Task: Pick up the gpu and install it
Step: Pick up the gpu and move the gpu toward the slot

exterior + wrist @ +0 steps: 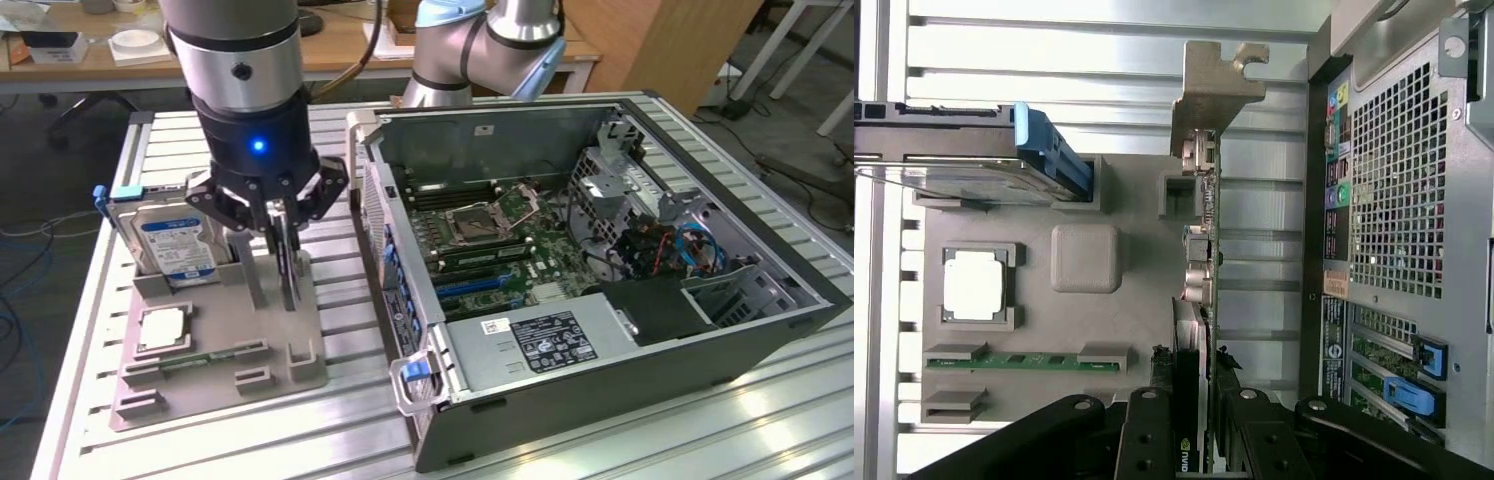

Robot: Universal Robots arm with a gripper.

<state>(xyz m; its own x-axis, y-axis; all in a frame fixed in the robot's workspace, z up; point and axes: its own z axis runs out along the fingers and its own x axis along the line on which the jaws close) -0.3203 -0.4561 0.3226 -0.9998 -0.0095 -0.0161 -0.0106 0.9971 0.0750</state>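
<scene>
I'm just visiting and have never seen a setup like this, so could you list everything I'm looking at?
gpu: one, brownish-green with silver bracket, held on edge above the holder
hard drive: one, silver with blue label, upright in the holder
processor chip: one, silver, flat in a holder recess
memory stick: one, green, lying in the holder beside the chip
holder: one, grey, on the table
computer case: one, dark, open, at the exterior view's right of the holder
table: one, silver slatted metal, under everything
other robot arm: one, pale, behind the case
arm: one, grey and black, above the holder
gripper: one, black, closed on the gpu
</scene>
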